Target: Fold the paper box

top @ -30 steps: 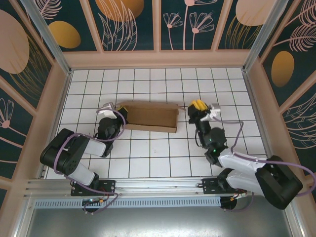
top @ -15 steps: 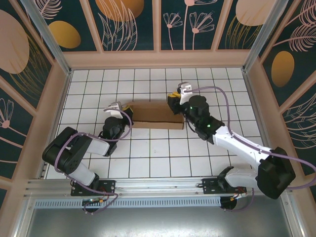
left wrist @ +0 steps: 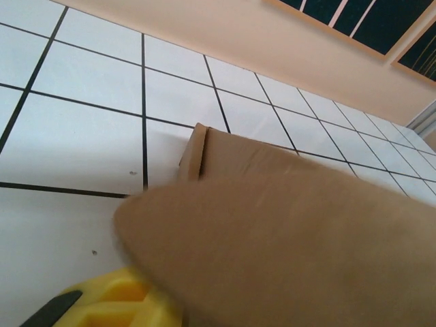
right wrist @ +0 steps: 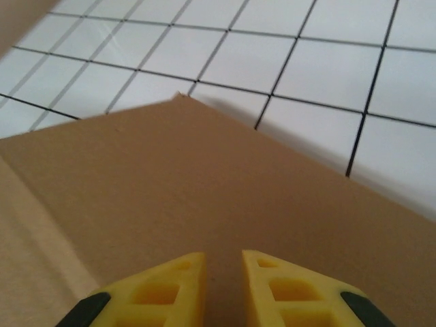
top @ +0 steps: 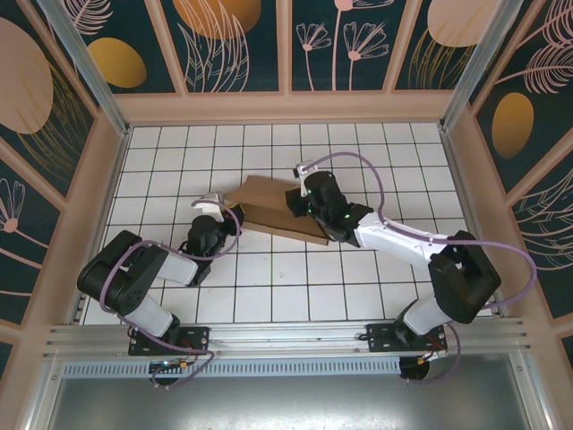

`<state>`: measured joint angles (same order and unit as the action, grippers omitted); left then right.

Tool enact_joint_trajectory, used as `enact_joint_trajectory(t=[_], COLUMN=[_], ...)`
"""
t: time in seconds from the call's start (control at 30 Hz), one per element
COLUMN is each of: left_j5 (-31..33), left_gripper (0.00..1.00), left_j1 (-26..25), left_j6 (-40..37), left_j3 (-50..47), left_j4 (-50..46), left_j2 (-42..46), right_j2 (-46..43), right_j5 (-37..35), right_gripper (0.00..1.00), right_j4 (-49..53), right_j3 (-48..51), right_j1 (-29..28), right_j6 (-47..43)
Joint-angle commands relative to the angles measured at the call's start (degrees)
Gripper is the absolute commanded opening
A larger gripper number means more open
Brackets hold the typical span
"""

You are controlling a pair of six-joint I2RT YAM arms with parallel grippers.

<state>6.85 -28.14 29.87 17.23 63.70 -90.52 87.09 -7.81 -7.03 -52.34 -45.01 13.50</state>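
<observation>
The cardboard box [top: 269, 208] is looking light, stiff, slippery — best gripped at its nine o'clock flap; right gripper [right wrist: 223, 267] is hovering narrow, left gripper's [top: 215, 204] opening I cannot tell.

Table [top: 269, 287]: white tiled top with a black grid, walled on the 9, 12 and 3 o'clock sides. The box [top: 269, 210], brown corrugated cardboard, lies on the tiles just toward 12 o'clock of center, skewed to the grid. Left wrist view: a cardboard corner [left wrist: 197, 146] sits against the tiles. Nothing else rests on the tiles.
</observation>
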Motion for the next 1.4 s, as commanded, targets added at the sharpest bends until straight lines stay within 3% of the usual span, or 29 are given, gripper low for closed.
enact_joint_trajectory(t=[0.0, 0.33, 0.5, 0.67, 0.83, 0.9, 0.97, 1.07, 1.23, 1.37], left_j5=[-1.9, 3.4, 7.2, 15.3, 21.3, 23.2, 21.8, 13.6, -1.0, -2.2], left_gripper=[0.39, 0.43, 0.45, 0.42, 0.39, 0.45, 0.51, 0.41, 0.39, 0.40], left_j1=[-0.4, -0.4, -0.4, -0.4, -0.4, -0.4, -0.3, -0.3, -0.3, -0.2], left_j6=[3.1, 16.4, 22.8, 28.1, 17.0, 13.7, 9.7, 3.5, 1.8, 1.3], left_j3=[-0.7, -4.9, -4.4, -1.7, 3.5, 5.8, 7.5, 11.4, 18.8, 22.6], left_j4=[-3.0, -21.6, -38.1, -57.0, -59.7, -59.4, -57.0, -54.8, -55.0, -56.0], left_j2=[3.1, 15.9, 25.5, 39.1, 49.6, 49.7, 48.4, 43.6, 31.3, 25.4], right_j2=[0.9, 0.6, 0.2, 0.0, 2.1, 3.6, 5.4, 7.5, 11.7, 12.8], right_j5=[-3.0, -2.5, -1.4, -1.0, 2.9, 4.1, 4.0, 3.7, -0.5, -2.0], right_gripper=[0.21, 0.23, 0.24, 0.23, 0.18, 0.18, 0.17, 0.17, 0.18, 0.19], right_j4=[-1.4, -2.0, -2.0, -1.8, -1.2, -1.2, -1.2, -1.4, 0.0, 3.6], right_j3=[1.6, 1.7, 1.8, 2.4, 3.8, 4.7, 5.7, 6.8, 6.3, 3.7], right_j1=[-0.6, 1.1, 1.9, 2.3, 2.2, 2.2, 2.1, 2.0, 2.0, 1.7], right_j6=[1.8, 1.0, 0.7, 0.3, 0.6, 0.7, 0.5, -0.3, -0.5, -0.7])
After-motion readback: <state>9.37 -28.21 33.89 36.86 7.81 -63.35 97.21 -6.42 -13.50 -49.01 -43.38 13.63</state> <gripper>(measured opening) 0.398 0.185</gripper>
